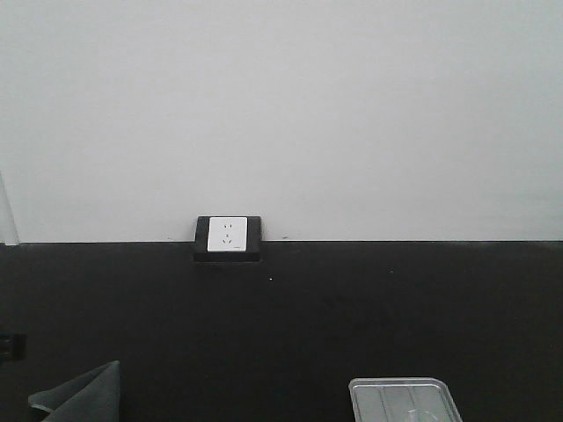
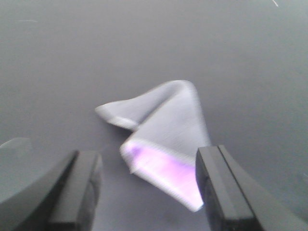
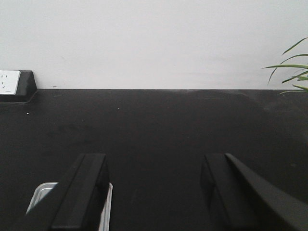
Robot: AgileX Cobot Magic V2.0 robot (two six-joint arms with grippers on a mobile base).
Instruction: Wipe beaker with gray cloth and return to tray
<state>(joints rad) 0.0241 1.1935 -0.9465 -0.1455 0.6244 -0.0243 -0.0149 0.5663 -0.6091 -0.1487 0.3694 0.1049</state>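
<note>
Left end effector [image 2: 148, 161] hangs wide open, empty, over the crumpled gray cloth [image 2: 163, 120] on the worktop [image 2: 48, 72], seemingly lined up for a pinch; blur hides contact. Right end effector [image 3: 154, 166] gapes empty near the tray [image 3: 38, 196].

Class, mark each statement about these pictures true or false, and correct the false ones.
1. The left tool and right tool are both open. True.
2. The cloth lies on the black table, apart from the tray. True.
3. The right tool grips the cloth. False: it holds nothing.
4. The tray is bright blue. False: it is silvery gray.
5. A white socket sits at the table's back edge. True.
</note>
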